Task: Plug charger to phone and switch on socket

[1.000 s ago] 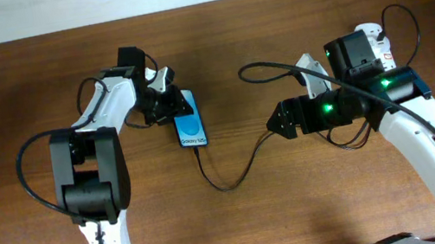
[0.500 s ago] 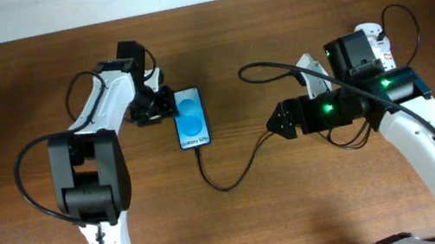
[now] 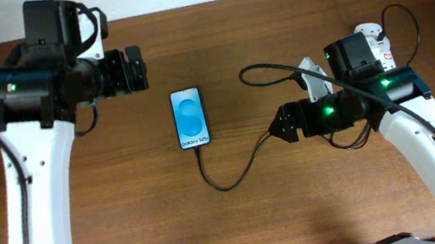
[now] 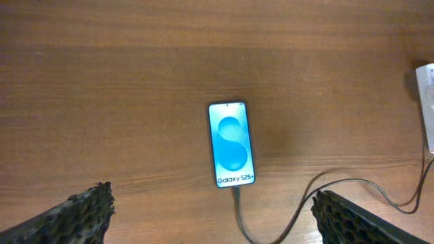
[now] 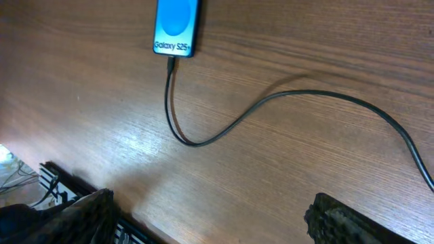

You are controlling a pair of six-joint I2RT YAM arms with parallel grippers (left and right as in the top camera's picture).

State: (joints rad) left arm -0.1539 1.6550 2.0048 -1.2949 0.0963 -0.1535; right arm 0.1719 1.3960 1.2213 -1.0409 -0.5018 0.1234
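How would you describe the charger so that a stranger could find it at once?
On the wooden table, find the phone with the blue screen near the middle. The charger is the thin black cable running from its bottom edge in a curve toward the right arm. Unlike the arms' thicker black cables, it lies flat on the wood.

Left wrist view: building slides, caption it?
Charger plugged into the lit phone on the wooden table.
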